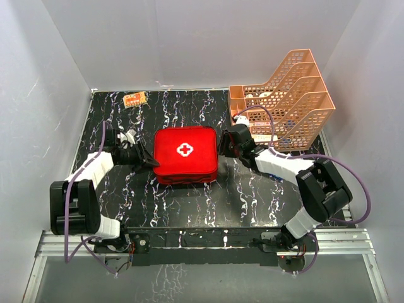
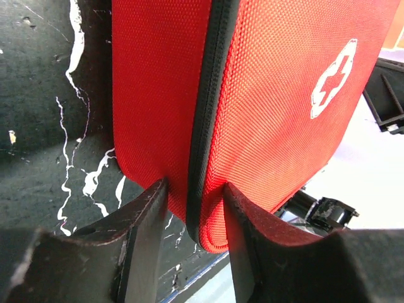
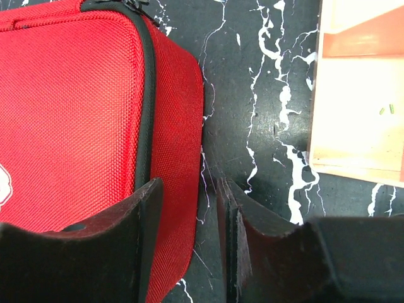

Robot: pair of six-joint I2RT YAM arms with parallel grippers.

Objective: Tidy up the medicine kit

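Observation:
The medicine kit (image 1: pixel 185 153), a red soft zip case with a white cross on its lid, lies zipped shut mid-table. My left gripper (image 1: pixel 150 161) is at its near-left corner. In the left wrist view my left gripper (image 2: pixel 194 189) is shut on the kit (image 2: pixel 278 95), with the black zip seam between the fingers. My right gripper (image 1: pixel 222 142) is at the kit's right side. In the right wrist view my right gripper (image 3: pixel 188 186) is open astride the kit's (image 3: pixel 69 113) side wall. One finger is over the lid and the other is over the table.
An orange plastic tiered tray (image 1: pixel 284 95) stands at the back right, close to my right arm, and shows in the right wrist view (image 3: pixel 356 95). A small orange packet (image 1: pixel 134 99) lies at the back left. White walls enclose the black marbled table (image 1: pixel 189 202).

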